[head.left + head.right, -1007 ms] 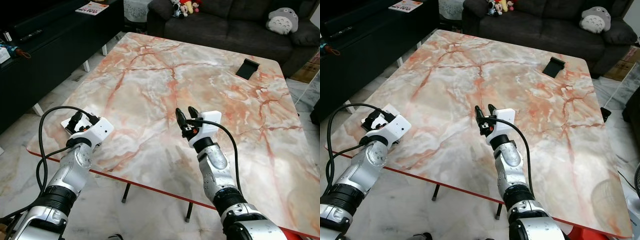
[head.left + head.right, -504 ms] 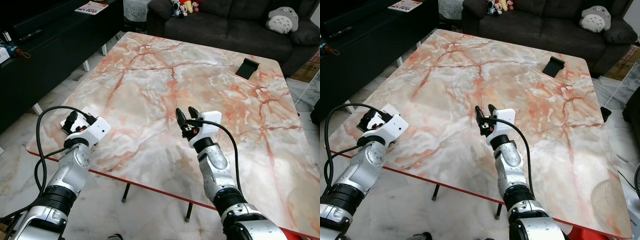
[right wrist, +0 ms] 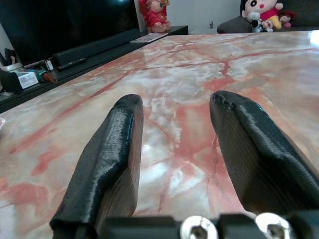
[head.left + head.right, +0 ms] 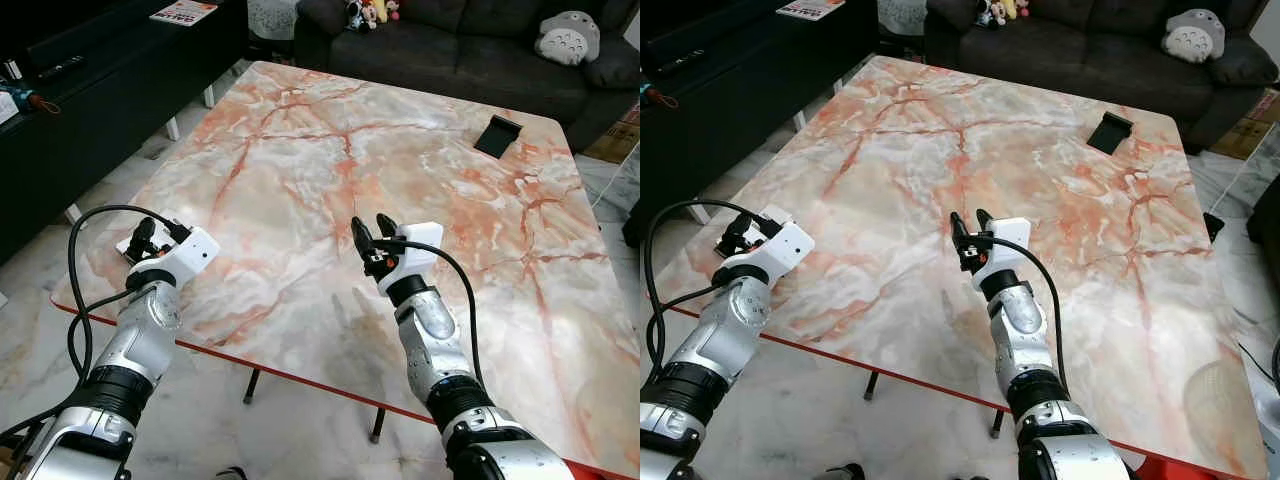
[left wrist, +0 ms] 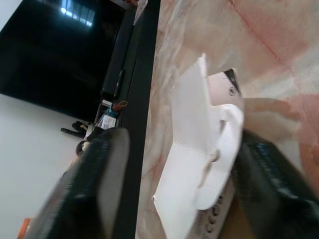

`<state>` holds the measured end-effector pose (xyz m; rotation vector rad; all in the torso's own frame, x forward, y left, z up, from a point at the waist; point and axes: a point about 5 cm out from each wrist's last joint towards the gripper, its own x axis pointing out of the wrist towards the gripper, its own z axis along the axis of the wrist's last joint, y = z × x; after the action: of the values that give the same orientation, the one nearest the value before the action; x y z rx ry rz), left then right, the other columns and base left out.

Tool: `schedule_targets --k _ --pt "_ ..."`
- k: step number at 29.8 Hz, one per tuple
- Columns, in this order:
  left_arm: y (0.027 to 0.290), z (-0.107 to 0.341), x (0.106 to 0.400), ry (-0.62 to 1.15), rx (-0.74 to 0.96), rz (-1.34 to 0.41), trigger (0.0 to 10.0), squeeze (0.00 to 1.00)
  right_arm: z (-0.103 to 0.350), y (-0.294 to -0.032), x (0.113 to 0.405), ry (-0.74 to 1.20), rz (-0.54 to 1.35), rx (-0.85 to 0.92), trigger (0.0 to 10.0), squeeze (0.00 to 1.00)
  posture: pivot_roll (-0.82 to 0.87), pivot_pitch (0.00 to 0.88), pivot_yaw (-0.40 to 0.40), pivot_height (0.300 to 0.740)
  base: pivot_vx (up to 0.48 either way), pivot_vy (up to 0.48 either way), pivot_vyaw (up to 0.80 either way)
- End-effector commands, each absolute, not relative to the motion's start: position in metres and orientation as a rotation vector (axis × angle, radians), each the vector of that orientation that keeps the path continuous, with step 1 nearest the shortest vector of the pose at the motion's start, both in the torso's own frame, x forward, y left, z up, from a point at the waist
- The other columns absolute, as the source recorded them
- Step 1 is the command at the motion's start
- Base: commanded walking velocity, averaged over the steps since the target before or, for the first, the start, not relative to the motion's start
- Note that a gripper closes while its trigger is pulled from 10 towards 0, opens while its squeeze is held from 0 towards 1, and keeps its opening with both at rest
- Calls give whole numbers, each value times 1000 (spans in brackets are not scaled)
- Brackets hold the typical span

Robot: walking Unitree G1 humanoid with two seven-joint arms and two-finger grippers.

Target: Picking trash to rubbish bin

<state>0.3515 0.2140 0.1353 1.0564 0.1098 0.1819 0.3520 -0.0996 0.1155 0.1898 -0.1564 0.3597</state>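
Indoors, at a low marble-patterned surface (image 4: 330, 170) veined in pink and orange, the robot's left pincer (image 4: 143, 238) hovers at the near left corner, its two black fingers spread wide on either side of a piece of white folded card trash (image 5: 199, 149) that sits on the surface there with its flaps sticking up; the fingers straddle it without closing, and from the head cameras the trash (image 4: 132, 246) shows as a small white scrap just beyond the fingertips, close to the surface's red edge. The right pincer (image 4: 372, 232) is held above the middle of the surface, fingers parted and holding nothing, pointing toward the far side. A small black object (image 4: 497, 136) rests near the far right corner, well apart from both arms. Beyond the surface stands a dark sofa (image 4: 460, 40) with a grey plush toy (image 4: 567, 38) on it, and along the left runs a black cabinet (image 4: 90, 90) with a magazine (image 4: 184, 13) on top.
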Motion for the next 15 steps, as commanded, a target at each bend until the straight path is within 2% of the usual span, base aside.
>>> schedule_targets --k 1,15 --pt "214 138 352 101 1067 191 0 0 113 -102 351 -144 354 187 10000 0 92 115 -118 740 0 0 0" --pt "212 137 353 96 1052 182 0 0 112 -102 351 -140 353 186 10000 0 91 116 -118 740 0 0 0"
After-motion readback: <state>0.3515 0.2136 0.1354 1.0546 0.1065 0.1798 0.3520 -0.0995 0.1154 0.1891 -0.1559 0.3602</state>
